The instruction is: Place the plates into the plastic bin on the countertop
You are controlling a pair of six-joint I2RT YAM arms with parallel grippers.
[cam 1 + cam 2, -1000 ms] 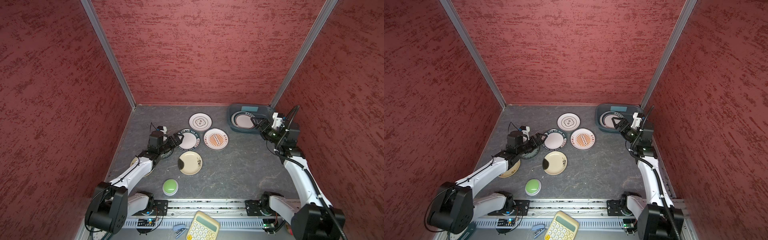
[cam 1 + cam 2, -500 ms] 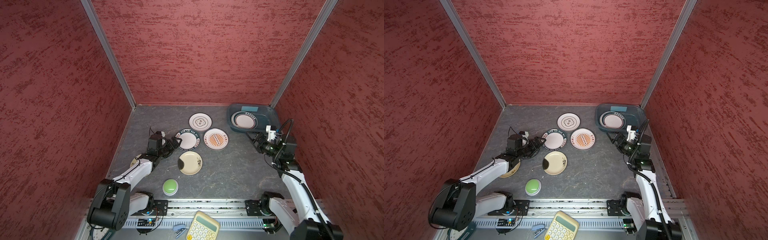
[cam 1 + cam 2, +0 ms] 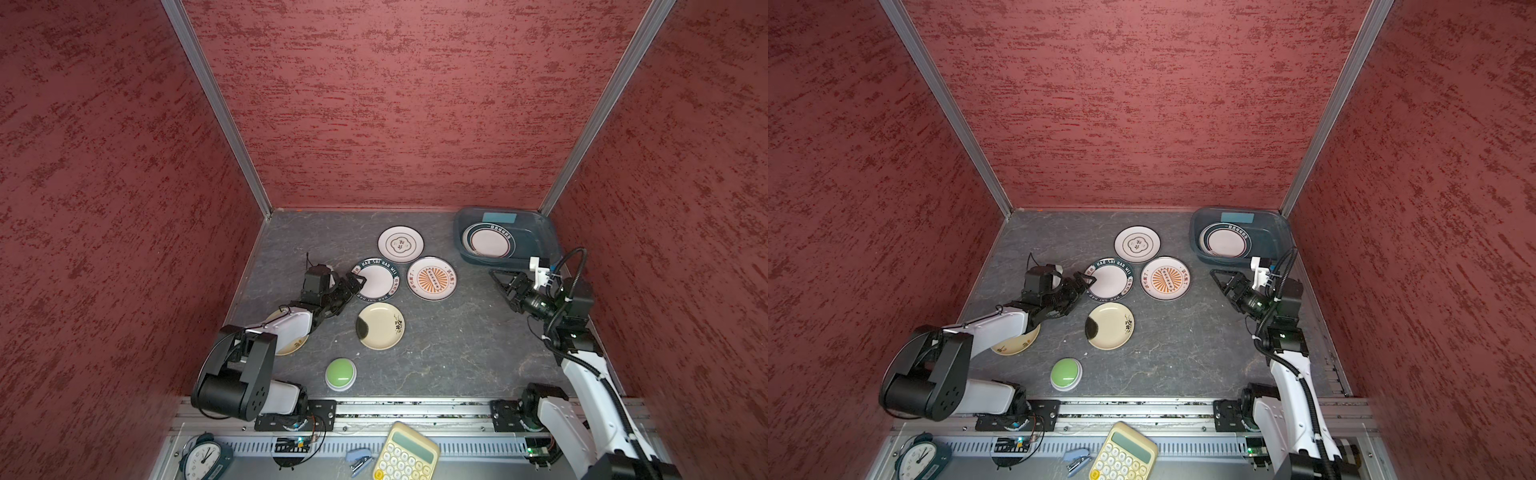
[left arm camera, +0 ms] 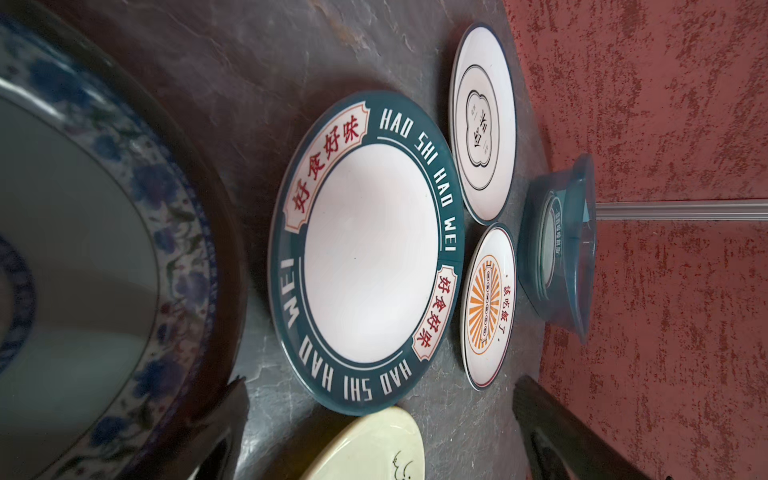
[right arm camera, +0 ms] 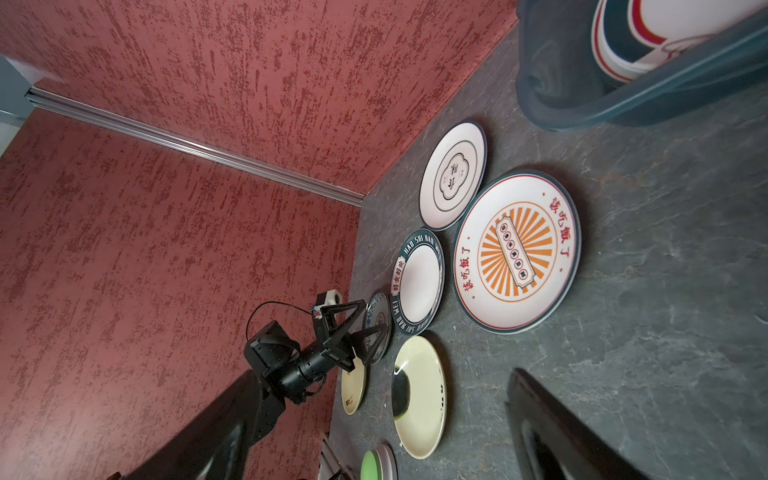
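Holding the left hand (image 3: 351, 284) low at the left edge of the green-rimmed plate (image 3: 376, 279), with fingers spread wide and gripping nothing; sitting just beside a blue-flowered plate (image 4: 62, 249), contact impossible to tell. Poising the right hand (image 3: 503, 282) over the worktop (image 3: 457, 340), between the orange sunburst plate (image 3: 431, 278) and the near wall of the plastic bin (image 3: 540, 239), with fingers likewise apart and empty. Showing the plastic bin in the far right corner of the worktop, carrying a stack of plates (image 3: 490, 243) with a dark-rimmed one on top. Lying loose mid-worktop: a white emblem plate (image 3: 400, 244) farthest, a cream plate (image 3: 380, 326) with a black blotch nearer, and a second cream plate (image 3: 291, 347) partly hidden under the left arm. Sitting nearest of all, a green dome button (image 3: 340, 372)
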